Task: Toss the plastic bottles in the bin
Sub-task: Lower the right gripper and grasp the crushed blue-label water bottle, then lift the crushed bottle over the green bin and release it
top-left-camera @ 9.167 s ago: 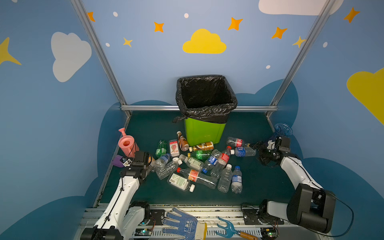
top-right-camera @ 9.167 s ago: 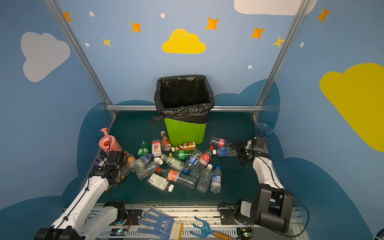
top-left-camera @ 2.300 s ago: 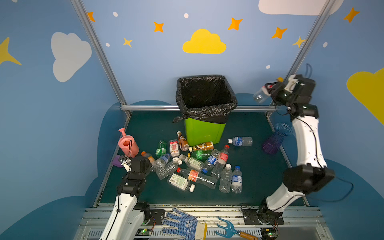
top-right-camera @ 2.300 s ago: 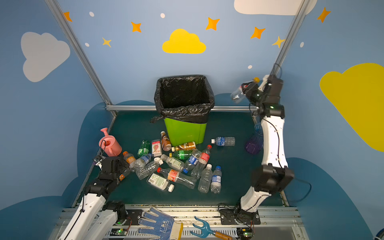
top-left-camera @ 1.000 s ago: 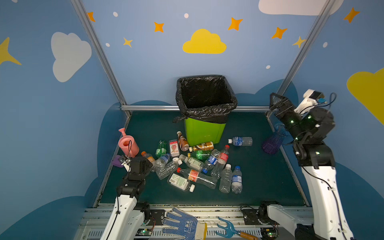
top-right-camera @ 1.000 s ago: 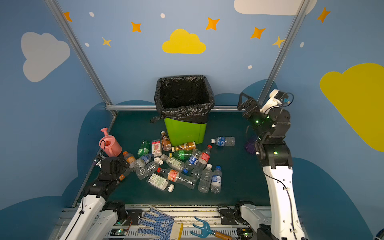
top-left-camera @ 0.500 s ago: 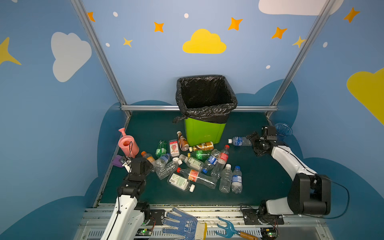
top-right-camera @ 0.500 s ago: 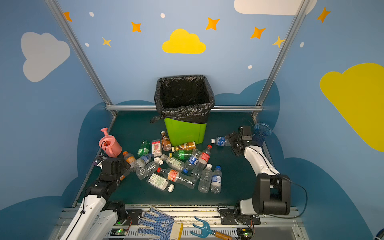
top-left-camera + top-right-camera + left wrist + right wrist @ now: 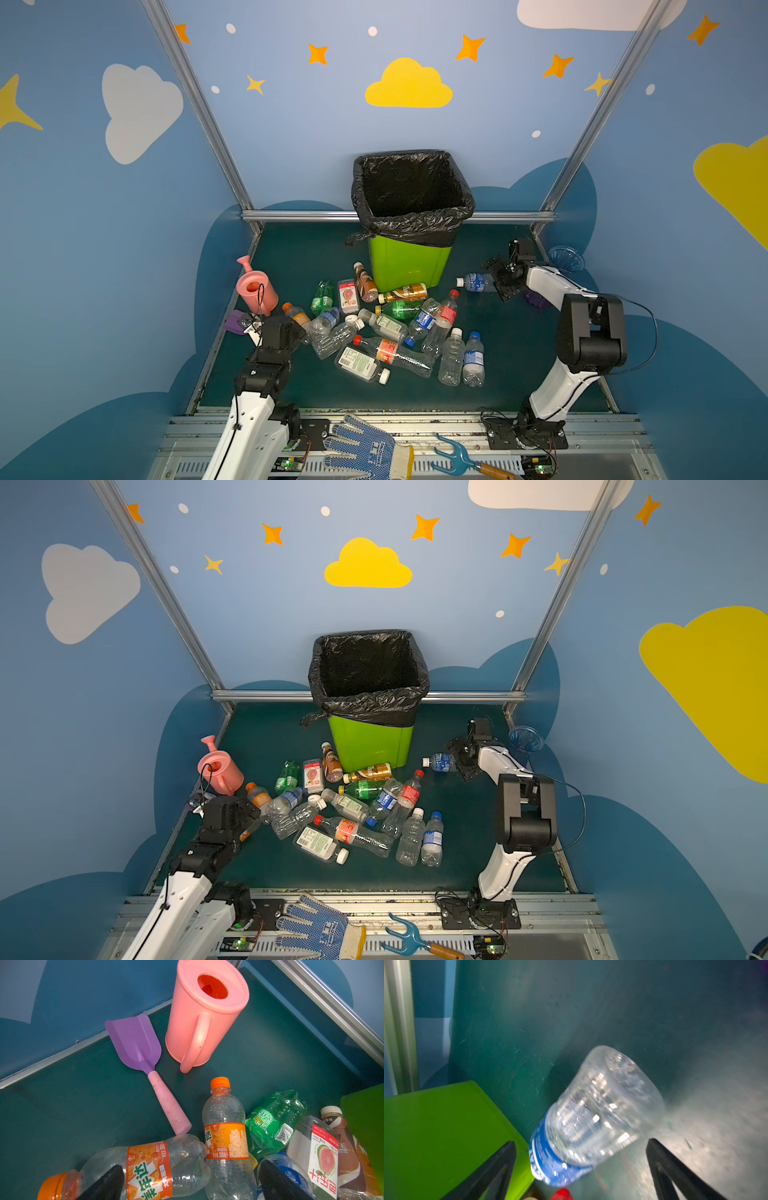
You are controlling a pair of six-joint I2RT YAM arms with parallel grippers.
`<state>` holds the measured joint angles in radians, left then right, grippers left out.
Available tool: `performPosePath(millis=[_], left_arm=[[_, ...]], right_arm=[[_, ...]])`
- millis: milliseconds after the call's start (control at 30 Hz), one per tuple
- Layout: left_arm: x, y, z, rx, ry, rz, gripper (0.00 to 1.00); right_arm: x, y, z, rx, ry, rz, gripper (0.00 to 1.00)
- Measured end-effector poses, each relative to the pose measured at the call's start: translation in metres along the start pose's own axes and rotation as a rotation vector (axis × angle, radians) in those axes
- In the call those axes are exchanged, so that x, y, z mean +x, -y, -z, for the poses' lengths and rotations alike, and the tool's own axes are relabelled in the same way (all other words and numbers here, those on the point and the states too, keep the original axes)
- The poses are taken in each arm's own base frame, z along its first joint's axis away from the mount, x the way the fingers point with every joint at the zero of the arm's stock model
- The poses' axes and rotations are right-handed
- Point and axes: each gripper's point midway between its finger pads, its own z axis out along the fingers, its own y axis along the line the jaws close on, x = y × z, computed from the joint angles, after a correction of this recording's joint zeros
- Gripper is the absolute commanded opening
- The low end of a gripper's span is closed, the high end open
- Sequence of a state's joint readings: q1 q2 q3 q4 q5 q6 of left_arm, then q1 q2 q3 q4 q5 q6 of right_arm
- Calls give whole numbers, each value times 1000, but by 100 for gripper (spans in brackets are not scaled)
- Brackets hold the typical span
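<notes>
The lime-green bin (image 9: 409,262) with its black bag stands at the back middle in both top views. Several plastic bottles (image 9: 390,332) lie in a heap in front of it. One clear blue-labelled bottle (image 9: 476,281) lies alone to the bin's right. My right gripper (image 9: 580,1147) is open low over the floor, and that bottle (image 9: 593,1118) lies between its fingers without touching them. My left gripper (image 9: 191,1180) is open over two orange-labelled bottles (image 9: 225,1138) at the heap's left edge.
A pink watering can (image 9: 255,289) and a purple shovel (image 9: 137,1043) sit by the left wall. A blue-purple vase (image 9: 565,259) stands behind the right arm. A dotted glove (image 9: 365,446) and a blue hand rake (image 9: 457,457) lie on the front rail.
My right arm has dropped from high at the right down to the floor, and its open gripper now straddles the lone blue-labelled bottle. The left arm has hardly moved.
</notes>
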<state>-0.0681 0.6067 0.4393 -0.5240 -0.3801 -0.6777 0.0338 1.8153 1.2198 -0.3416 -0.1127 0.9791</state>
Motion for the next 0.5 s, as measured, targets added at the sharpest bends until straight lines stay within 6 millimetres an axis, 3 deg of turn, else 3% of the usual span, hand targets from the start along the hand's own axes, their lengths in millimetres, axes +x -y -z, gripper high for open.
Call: performPosePath(millis=[233,367,500], left_arm=[[0,-2,0,-9,1,-3,100],[0,-2,-1,-14,1,-4,100],[1,-3,-1,-18,-2,-6,100]], right_arm=[[14,10,-30,67,-66,49,80],[20,8,-34,73,-83,82,62],[25,5,-34,64,-97,105,55]])
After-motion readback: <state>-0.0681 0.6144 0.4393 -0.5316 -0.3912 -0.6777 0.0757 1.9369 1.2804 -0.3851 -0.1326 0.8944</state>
